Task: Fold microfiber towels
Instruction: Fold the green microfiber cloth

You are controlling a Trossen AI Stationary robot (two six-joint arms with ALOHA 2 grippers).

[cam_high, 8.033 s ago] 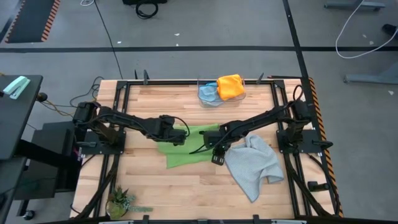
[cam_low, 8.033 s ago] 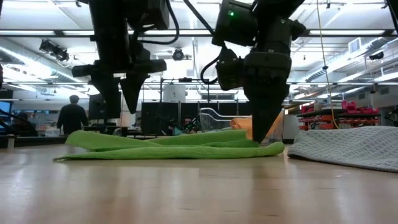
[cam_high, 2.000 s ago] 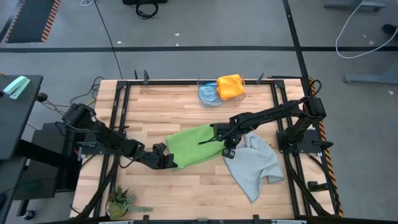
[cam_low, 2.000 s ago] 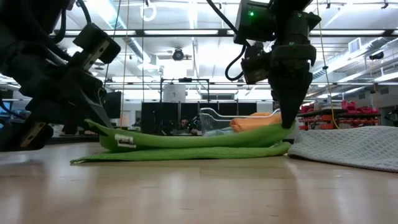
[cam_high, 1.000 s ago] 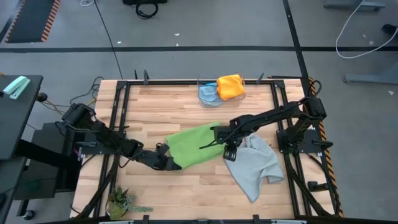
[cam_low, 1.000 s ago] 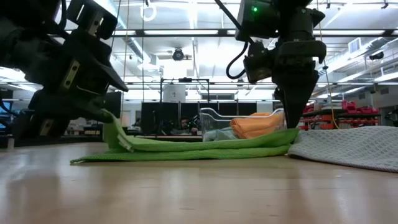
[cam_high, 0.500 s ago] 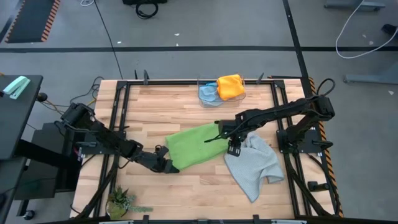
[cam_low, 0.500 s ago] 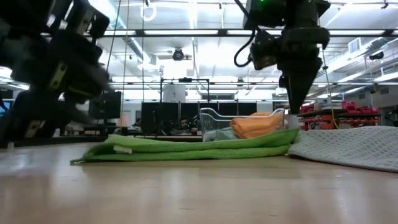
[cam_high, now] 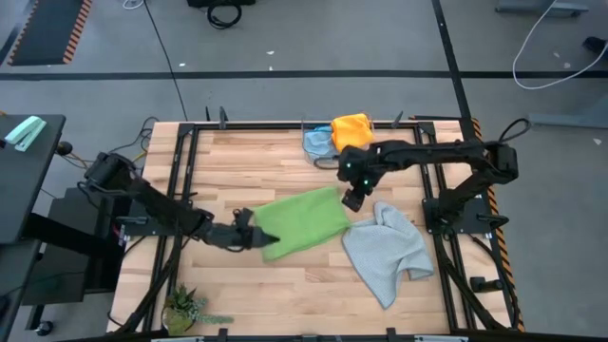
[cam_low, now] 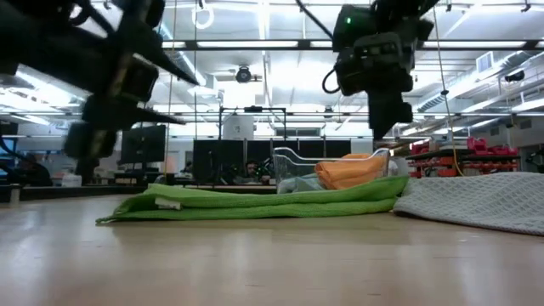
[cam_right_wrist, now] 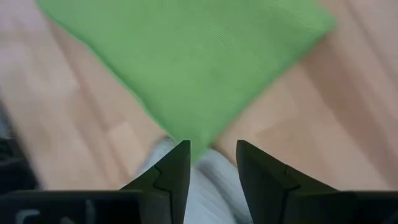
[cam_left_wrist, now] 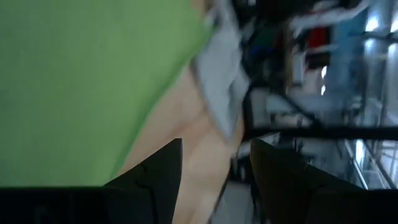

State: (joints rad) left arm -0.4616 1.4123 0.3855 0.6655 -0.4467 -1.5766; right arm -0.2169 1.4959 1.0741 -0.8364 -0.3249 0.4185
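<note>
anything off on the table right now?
Only the grey towel: it lies crumpled near the table's right edge, one corner bunched beside the green towel, which lies folded flat though skewed to the table's edges.

A wooden table [cam_high: 237, 161] is carrying a folded green towel [cam_high: 302, 220], a grey towel [cam_high: 389, 252] at lower right, and a small plant [cam_high: 182, 309] at lower left.

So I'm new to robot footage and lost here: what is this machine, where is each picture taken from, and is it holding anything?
Two dark robot arms work at a wooden table. One picture looks straight down, one sits level with the tabletop, and two come from cameras on the wrists. A folded green towel lies mid-table with a grey towel beside it; orange and blue towels rest at the far edge. The left pincer hangs above the green towel's left edge, the right pincer hangs above its other end. Both are open and hold nothing.
</note>
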